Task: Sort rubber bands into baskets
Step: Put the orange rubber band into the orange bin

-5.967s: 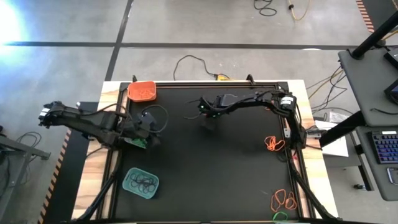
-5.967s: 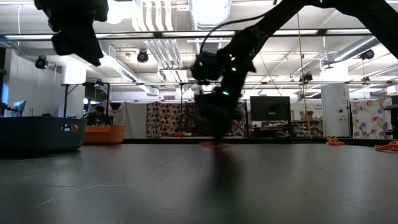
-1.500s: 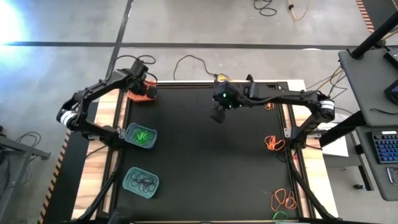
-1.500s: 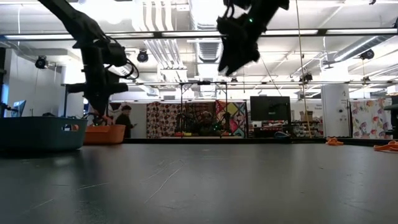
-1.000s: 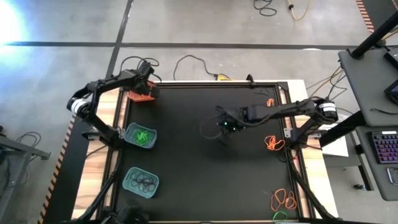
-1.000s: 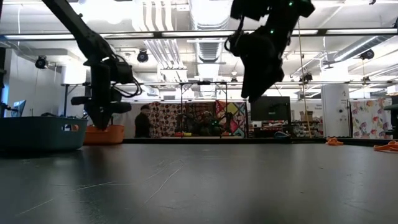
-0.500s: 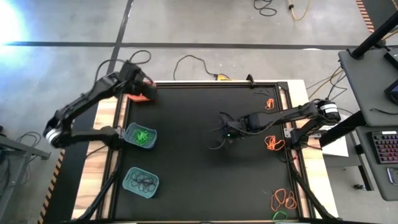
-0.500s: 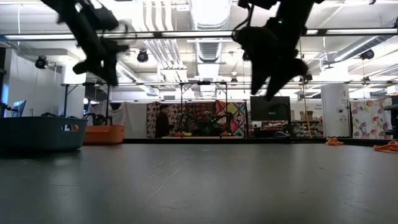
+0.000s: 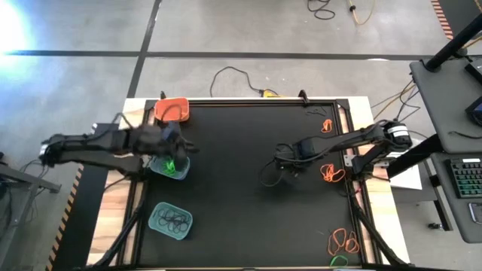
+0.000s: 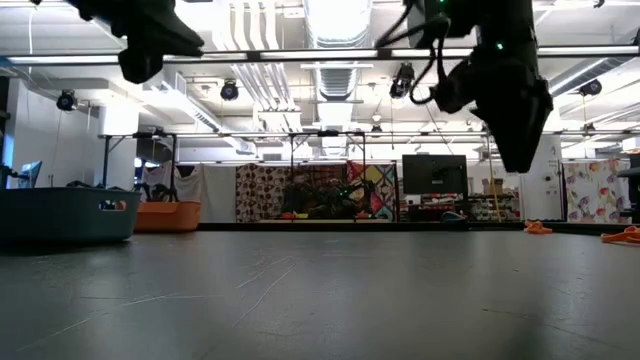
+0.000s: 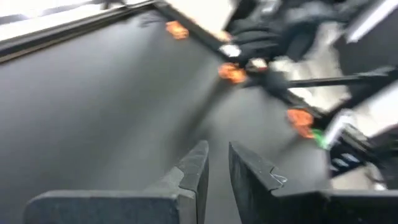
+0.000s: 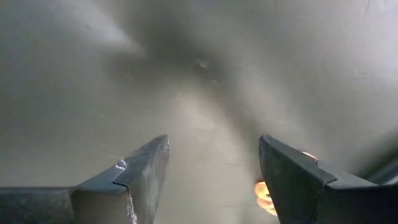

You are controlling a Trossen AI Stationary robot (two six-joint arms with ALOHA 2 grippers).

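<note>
While the black worktop [image 9: 233, 196] carries three baskets along its nine o'clock edge, both arms hang above it. An orange basket [image 9: 172, 110] sits at about eleven o'clock with orange loops inside. One teal basket [image 9: 178, 170] lies at nine o'clock, holding bright green rubber bands [image 9: 172, 163], and a second teal basket [image 9: 170, 220] lies at about eight o'clock, holding black rubber bands [image 9: 174, 222].

Loose orange rubber bands lie in three clusters on the three o'clock side: a small one [image 9: 327, 124] near two o'clock, a larger one [image 9: 330, 175] at three o'clock, and another [image 9: 344, 242] near five o'clock. Just below that last cluster sits a single bright green band [image 9: 339, 261] at the worktop's edge.

In the high view the left gripper [image 9: 175, 144] hovers over the green-band basket; in its wrist view its fingers [image 11: 194, 167] stand narrow, almost together, with nothing seen between them. Over bare worktop a little to the three o'clock side of centre, the right gripper [image 9: 285, 159] sits well short of the three o'clock cluster. Its fingers [image 12: 142, 171] are spread wide and hold nothing, with an orange band [image 12: 264, 193] showing beside one of them.
</note>
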